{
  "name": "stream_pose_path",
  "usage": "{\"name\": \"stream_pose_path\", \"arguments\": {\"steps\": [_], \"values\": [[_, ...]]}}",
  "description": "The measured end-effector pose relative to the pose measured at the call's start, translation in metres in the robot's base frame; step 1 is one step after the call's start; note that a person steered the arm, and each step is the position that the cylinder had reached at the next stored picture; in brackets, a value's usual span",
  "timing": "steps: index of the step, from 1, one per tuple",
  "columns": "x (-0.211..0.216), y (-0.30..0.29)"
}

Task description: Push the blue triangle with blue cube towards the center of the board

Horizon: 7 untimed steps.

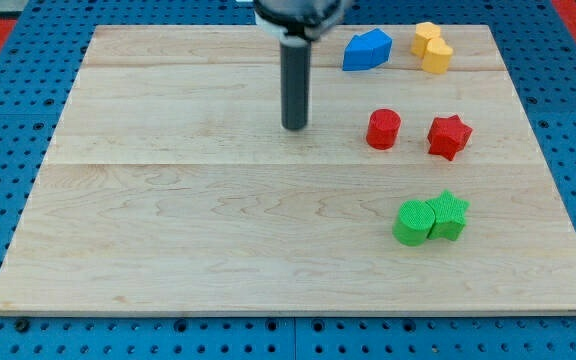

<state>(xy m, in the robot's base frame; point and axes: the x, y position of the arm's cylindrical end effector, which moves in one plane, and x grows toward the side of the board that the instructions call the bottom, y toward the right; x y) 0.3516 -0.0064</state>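
Two blue blocks touch near the view's top, right of centre: a blue triangle (pixel 356 53) on the left and a blue cube (pixel 377 44) on the right, forming one blue mass. My tip (pixel 295 126) is down on the wooden board (pixel 168 200), below and to the left of the blue blocks, apart from them. The dark rod rises from the tip to the view's top edge.
Two yellow blocks (pixel 432 47) touch at the top right. A red cylinder (pixel 383 129) and a red star (pixel 448 136) sit right of my tip. A green cylinder (pixel 413 222) and a green star (pixel 449 214) touch at the lower right.
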Motion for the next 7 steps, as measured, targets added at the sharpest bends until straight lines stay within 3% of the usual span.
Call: {"name": "stream_pose_path", "arguments": {"steps": [2,3,5,7], "values": [[-0.132,-0.011],[-0.158,0.039],[-0.158,0.141],[-0.116,0.147]]}}
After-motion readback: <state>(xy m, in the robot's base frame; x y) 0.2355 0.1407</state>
